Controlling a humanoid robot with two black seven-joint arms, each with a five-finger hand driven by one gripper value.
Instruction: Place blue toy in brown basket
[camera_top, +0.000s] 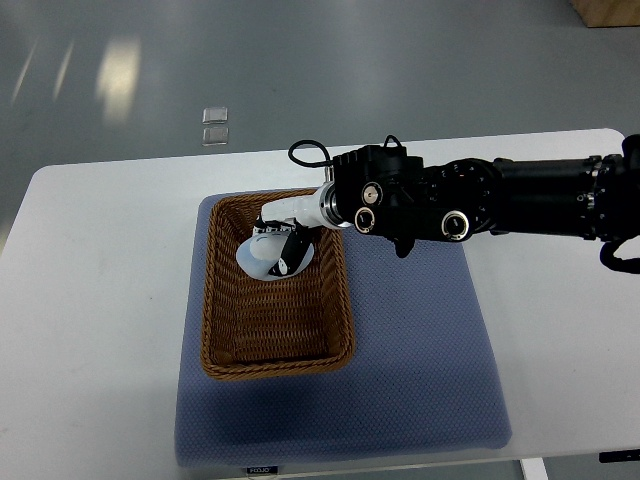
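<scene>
Right hand over the basket, far end. Can't tell if fingers hold anything; blue toy plainly visible under it.

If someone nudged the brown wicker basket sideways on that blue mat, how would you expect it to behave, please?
The brown basket would probably resist sliding: the blue mat looks textured and grippy. Being low, wide and flat-bottomed, it seems unlikely to tip. Its woven walls look fairly stiff and likely light, so a push from the right hand, now over its far end, might shift it slightly rather than deform it.
</scene>
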